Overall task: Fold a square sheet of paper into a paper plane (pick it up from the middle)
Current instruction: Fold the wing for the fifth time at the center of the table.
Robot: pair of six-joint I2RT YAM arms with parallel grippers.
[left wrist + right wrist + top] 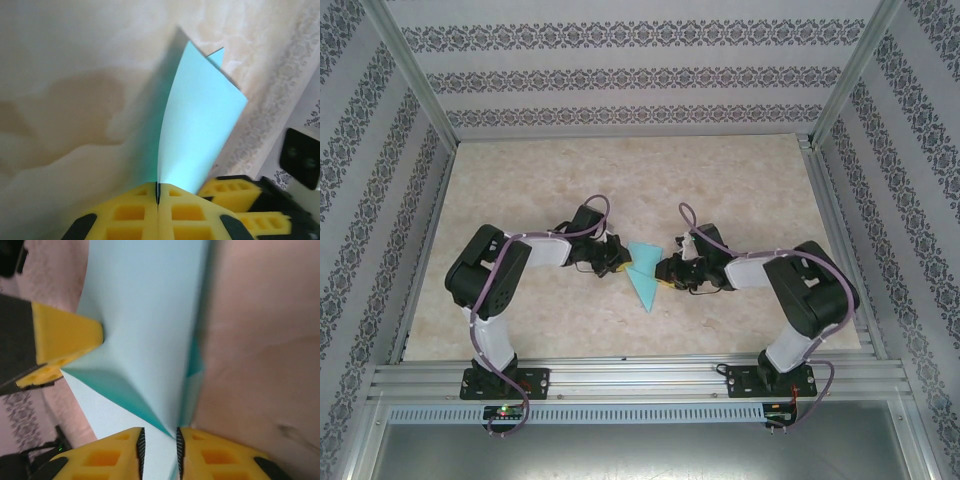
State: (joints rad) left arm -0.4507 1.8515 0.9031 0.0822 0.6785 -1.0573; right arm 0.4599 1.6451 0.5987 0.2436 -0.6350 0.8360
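The paper plane (642, 278), a teal sheet folded into a narrow triangle pointing toward the near edge, sits mid-table between both arms. My left gripper (615, 262) is at its left side. In the left wrist view, that gripper (158, 192) is shut on an edge of the paper plane (200, 125), which stands up curved from the yellow pads. My right gripper (665, 272) is at the plane's right side. Seen from the right wrist, its jaws (159, 437) stand slightly apart with a fold of the paper plane (150, 315) between them. The pads do not press the fold.
The marbled tabletop (740, 190) extends behind and to both sides, bounded by patterned walls (620, 70) and a metal rail (640, 380) at the near edge. One yellow pad of the left gripper (65, 340) touches the paper in the right wrist view.
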